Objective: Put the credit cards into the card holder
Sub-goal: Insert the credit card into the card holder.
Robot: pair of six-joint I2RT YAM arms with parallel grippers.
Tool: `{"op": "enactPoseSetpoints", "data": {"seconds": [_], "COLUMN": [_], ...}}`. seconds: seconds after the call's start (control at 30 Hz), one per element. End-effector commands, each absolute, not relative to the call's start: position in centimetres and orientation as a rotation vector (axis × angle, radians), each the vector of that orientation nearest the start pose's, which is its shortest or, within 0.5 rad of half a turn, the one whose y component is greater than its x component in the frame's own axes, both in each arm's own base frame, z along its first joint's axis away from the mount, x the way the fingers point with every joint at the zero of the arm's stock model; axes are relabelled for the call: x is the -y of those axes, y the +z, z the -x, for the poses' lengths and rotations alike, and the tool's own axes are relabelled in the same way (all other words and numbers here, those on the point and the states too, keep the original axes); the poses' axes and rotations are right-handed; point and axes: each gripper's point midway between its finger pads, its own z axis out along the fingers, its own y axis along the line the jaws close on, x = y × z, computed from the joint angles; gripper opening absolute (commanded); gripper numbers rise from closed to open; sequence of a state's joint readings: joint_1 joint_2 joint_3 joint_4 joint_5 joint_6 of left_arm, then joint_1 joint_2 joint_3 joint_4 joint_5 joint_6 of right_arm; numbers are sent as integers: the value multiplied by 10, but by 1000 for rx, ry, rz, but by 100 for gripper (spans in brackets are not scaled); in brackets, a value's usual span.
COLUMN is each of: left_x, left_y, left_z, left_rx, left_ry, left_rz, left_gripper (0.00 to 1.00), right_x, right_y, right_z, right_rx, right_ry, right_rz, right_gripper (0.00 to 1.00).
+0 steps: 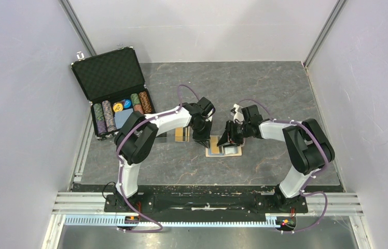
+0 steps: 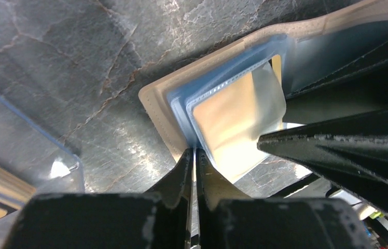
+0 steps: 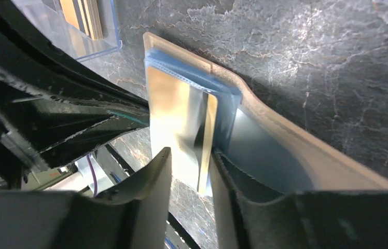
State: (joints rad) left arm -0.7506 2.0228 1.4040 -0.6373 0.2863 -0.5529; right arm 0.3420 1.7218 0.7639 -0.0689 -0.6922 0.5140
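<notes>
Left end effector (image 2: 195,154) is closed on the card holder (image 2: 154,106) edge, frame centre. Right end effector (image 3: 191,155) straddles the partly pocketed gold card (image 3: 174,111); its grip cannot be confirmed.

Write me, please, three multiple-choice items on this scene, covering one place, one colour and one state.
1. Where does the card holder lie?
A. Against the back wall.
B. On the table between the left gripper and right gripper.
C. At the table's far right edge.

2. What colour is the card holder's lining?
A. Red.
B. Green.
C. Blue.

3. How is the black case?
A. Lid open.
B. Lid shut.
C. Upside down.

Answers:
1 B, the top view shows it lying flat between the two grippers.
2 C, both wrist views show blue pockets.
3 A, it stands opened with the poker chips showing.
</notes>
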Motion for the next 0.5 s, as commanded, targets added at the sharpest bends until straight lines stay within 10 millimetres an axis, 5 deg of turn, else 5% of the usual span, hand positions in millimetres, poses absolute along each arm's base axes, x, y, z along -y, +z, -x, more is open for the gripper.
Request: {"op": "enactPoseSetpoints", "data": {"seconds": [0.0,0.23,0.47], "left_x": [334,337,357], "left_y": [69,91,88], "left_z": [-266,-269,-261], "left_rx": [-2839,-2789,-2792], "left_ry": [-639,-686,-974], "left_rz": [-355,-342,-234], "left_gripper": [15,28,34], "right_x": [-225,-224,-218], "right_y": [32,46,52], "right_z": [-266,-266,-269], "right_rx": [-2680,-2652,-2668], "right_ry": [1095,1083,1015], "right_rz": [128,156,202], "right_gripper": [40,60,58]}}
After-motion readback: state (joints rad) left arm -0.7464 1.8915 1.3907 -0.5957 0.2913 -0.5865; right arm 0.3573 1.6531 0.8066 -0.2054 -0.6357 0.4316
